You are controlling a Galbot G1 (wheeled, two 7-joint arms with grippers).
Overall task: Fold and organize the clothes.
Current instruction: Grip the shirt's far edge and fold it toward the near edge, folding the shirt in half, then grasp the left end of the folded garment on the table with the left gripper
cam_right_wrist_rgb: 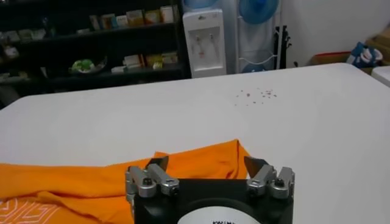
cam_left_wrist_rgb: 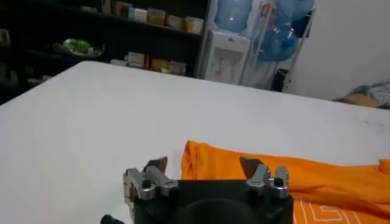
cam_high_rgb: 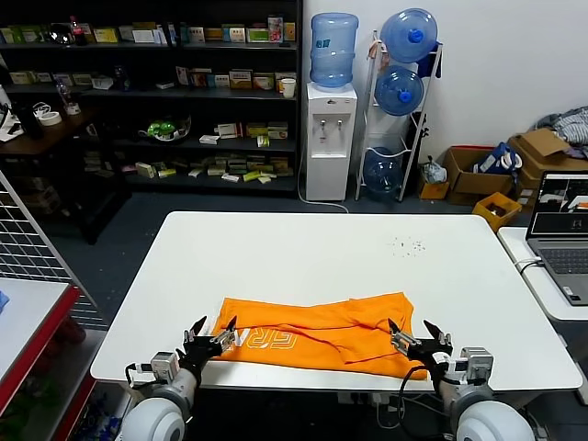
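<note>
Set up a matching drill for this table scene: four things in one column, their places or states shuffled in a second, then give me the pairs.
Things:
1. bright orange cotton T-shirt
2. left pincer
3. right pincer
4. patch of small dark specks

Places or states:
A. open at the shirt's right end
B. on the white table, beyond the shirt, toward the right
C. lying crumpled along the table's near edge
D. open at the shirt's left end, beside the white lettering

Pairs: 1-C, 2-D, 3-A, 4-B
</note>
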